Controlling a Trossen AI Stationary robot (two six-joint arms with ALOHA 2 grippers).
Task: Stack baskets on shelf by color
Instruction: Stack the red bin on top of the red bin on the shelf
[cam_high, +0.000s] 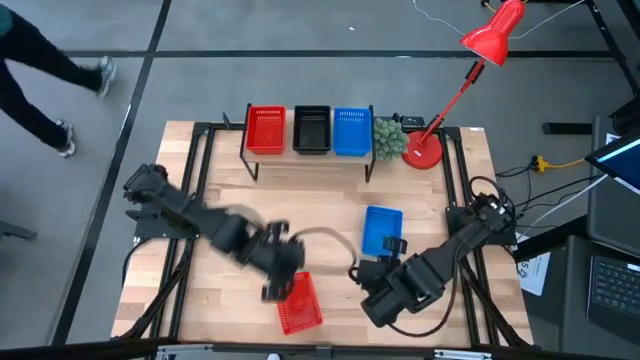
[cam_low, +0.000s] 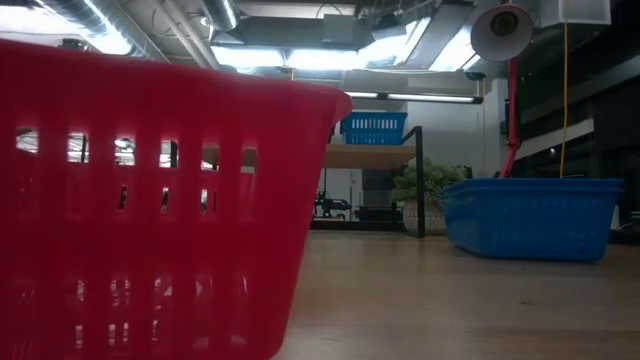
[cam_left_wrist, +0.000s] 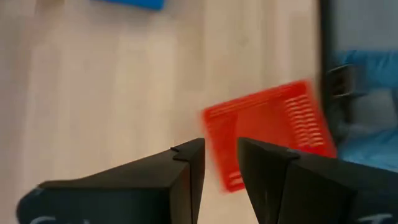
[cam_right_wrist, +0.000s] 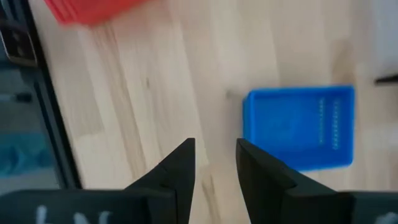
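Note:
The shelf (cam_high: 310, 160) stands at the table's far side and bears a red basket (cam_high: 265, 130), a black basket (cam_high: 311, 130) and a blue basket (cam_high: 351, 131) side by side. A loose red basket (cam_high: 300, 303) rests on its bottom near the table's near edge, and looms large in the low view (cam_low: 150, 210). A loose blue basket (cam_high: 381, 229) sits right of centre (cam_low: 530, 215). My left gripper (cam_high: 273, 285) hovers open above the far end of the red basket (cam_left_wrist: 267, 127). My right gripper (cam_high: 372, 268) is open beside the blue basket's near end (cam_right_wrist: 298, 127).
A small green plant (cam_high: 389, 137) and a red desk lamp's base (cam_high: 424, 150) stand right of the shelf; the lamp's head (cam_high: 494, 32) reaches beyond the far edge. A person's legs (cam_high: 40, 70) show on the floor at far left. Bare wood lies between shelf and loose baskets.

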